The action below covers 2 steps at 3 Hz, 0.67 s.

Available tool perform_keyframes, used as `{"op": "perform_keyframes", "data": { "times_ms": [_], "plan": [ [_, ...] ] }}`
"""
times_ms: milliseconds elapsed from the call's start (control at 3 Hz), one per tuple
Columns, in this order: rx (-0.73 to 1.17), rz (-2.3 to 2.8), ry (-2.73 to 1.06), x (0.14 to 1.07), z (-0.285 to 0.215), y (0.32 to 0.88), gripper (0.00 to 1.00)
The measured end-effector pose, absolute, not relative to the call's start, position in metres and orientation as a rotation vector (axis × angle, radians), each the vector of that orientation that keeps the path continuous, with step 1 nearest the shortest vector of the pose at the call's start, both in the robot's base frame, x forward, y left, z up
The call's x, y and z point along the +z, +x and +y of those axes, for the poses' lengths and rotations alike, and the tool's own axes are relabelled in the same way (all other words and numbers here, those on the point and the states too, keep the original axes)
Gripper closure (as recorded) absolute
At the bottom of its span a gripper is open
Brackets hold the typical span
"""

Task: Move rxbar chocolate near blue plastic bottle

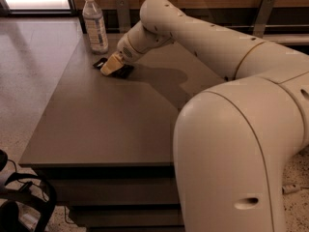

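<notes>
The blue plastic bottle [95, 24] stands upright near the table's far left corner, clear with a white cap and a pale label. The rxbar chocolate [124, 72] lies flat on the table just in front of and to the right of the bottle, a dark wrapper showing on both sides of the gripper. My gripper [109, 66] is down at the table surface right over the bar, about a hand's width from the bottle's base. The middle of the bar is hidden by the gripper.
The grey table [106, 124] runs from the bottle toward the near edge. My arm [203, 33] reaches across its far right part. A wooden wall with metal brackets [263, 11] stands behind. Black cables [19, 197] lie on the floor at lower left.
</notes>
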State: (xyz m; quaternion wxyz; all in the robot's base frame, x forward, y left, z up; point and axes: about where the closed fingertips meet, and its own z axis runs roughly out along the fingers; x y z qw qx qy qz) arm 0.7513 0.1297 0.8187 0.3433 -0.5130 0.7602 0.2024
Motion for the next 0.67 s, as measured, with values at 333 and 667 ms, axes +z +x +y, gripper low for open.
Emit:
{"op": "perform_keyframes", "data": {
  "times_ms": [333,667],
  "plan": [
    [0.529,1.977,-1.336,0.8170,0.1314,0.7508,0.00],
    [0.529,1.977,-1.336,0.8169,0.1315,0.7508,0.00]
  ]
}}
